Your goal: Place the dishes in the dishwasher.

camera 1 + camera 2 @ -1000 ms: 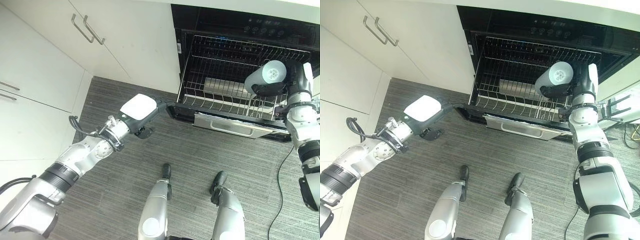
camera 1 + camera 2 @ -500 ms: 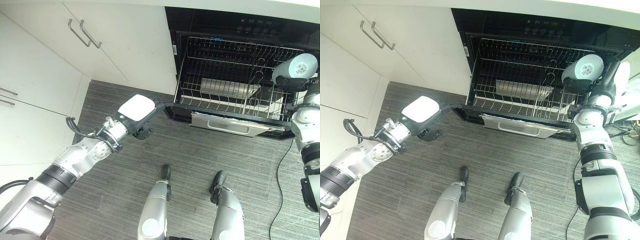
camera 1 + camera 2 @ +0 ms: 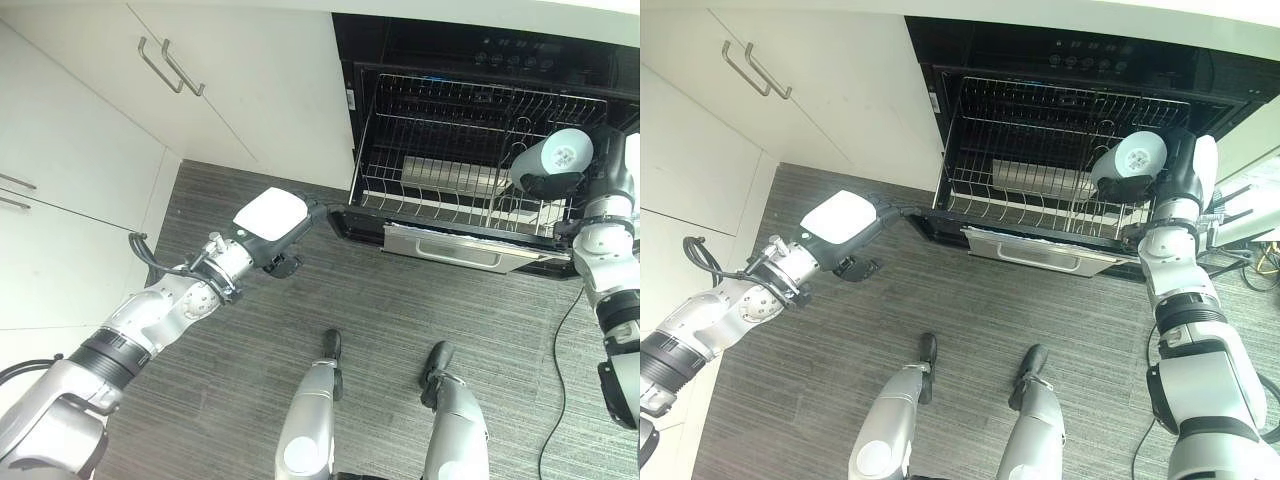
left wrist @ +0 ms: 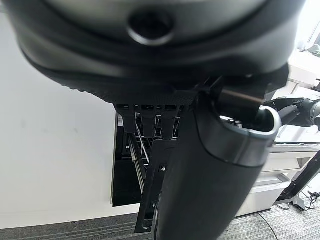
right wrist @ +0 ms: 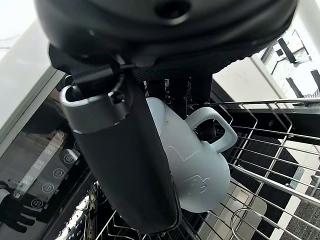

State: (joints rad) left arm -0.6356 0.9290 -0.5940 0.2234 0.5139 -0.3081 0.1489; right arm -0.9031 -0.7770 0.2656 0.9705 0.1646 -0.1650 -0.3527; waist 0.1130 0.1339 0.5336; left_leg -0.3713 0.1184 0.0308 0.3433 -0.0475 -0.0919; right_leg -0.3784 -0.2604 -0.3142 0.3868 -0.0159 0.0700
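A pale grey mug [image 3: 557, 160] hangs over the right end of the wire rack [image 3: 440, 200], its base turned up toward me. My right hand [image 3: 594, 168] is shut on it. In the right wrist view the fingers clamp the body of the mug [image 5: 192, 165], with rack wires just beneath. The dishwasher stands open with the rack pulled out. A flat grey panel shows beneath the rack. My left hand [image 3: 272, 218] reaches to the rack's front left corner [image 3: 340, 213], fingers straight and touching its edge.
White cabinet doors with metal handles [image 3: 170, 65] fill the left side. The dishwasher's dark control strip [image 3: 530, 58] runs along the top. A metal front panel [image 3: 460, 250] juts out over the grey striped floor [image 3: 400, 310].
My right hand swung the mug out to the right, then brought it back left and lower over the rack's right end. The left hand has stayed at the rack's corner.
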